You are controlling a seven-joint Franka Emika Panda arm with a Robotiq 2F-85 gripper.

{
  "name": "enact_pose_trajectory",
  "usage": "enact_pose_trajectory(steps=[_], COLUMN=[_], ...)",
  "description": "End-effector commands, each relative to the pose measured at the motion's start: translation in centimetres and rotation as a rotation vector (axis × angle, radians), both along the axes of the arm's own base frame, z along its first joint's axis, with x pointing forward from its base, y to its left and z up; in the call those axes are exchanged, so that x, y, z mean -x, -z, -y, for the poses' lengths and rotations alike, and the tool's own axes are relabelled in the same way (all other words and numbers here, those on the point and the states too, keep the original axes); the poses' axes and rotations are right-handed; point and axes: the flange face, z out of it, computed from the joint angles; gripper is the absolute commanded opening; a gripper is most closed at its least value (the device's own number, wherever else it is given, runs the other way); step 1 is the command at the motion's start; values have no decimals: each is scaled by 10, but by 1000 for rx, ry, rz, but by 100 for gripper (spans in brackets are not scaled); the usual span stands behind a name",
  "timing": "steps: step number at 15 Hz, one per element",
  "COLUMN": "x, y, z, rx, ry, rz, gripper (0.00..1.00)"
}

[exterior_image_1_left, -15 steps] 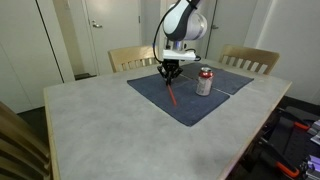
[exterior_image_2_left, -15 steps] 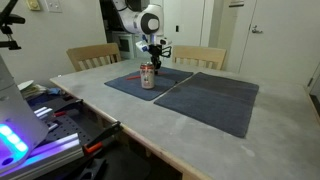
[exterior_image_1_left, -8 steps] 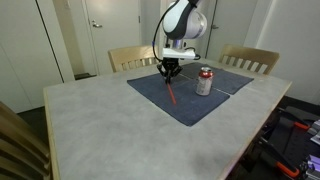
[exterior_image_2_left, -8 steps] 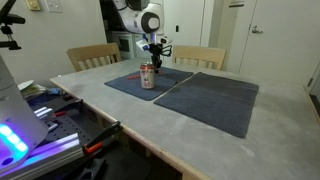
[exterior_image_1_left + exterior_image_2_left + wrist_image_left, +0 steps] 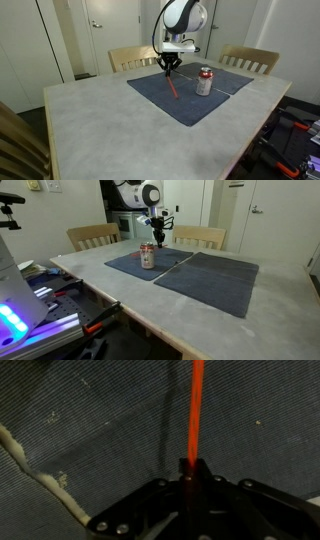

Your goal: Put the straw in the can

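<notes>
Item 1, the straw (image 5: 174, 84). In an exterior view it hangs from the gripper (image 5: 170, 64), long axis steep. Its upper end is in the jaws and its lower end slants down and to the right toward the dark blue mat (image 5: 148, 95). Whether the lower tip touches the mat cannot be settled at this distance.

Item 2, the gripper. The wrist view shows the fingers (image 5: 186, 466) clamped on the straw (image 5: 196, 410), which runs from the gripper (image 5: 190, 468) straight to the top edge of that view. A thin shadow lies on the mat (image 5: 90, 420), beside the straw and apart from it. This clamp detail shows in only one exterior view.

Item 3, the can (image 5: 205, 82). It stands upright on the mat, to the right of the straw and apart from it, with its red top facing up. The straw is outside the can.

Item 4, cross-view notes. From the opposite side, the gripper (image 5: 157, 224) hangs above and just behind the can (image 5: 147, 256). The straw is partly visible there. Both exterior views show a second mat (image 5: 215, 280) lying beside the first on the table (image 5: 130, 305).
</notes>
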Motion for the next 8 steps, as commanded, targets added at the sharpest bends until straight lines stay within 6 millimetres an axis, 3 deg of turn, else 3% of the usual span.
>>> enact_pose_trajectory(steps=[1,8], x=[5,13], y=[-21,-51], z=[-3,-10], rx=[63,130], ry=[-24,-109], rz=[10,64], gripper=[2,2])
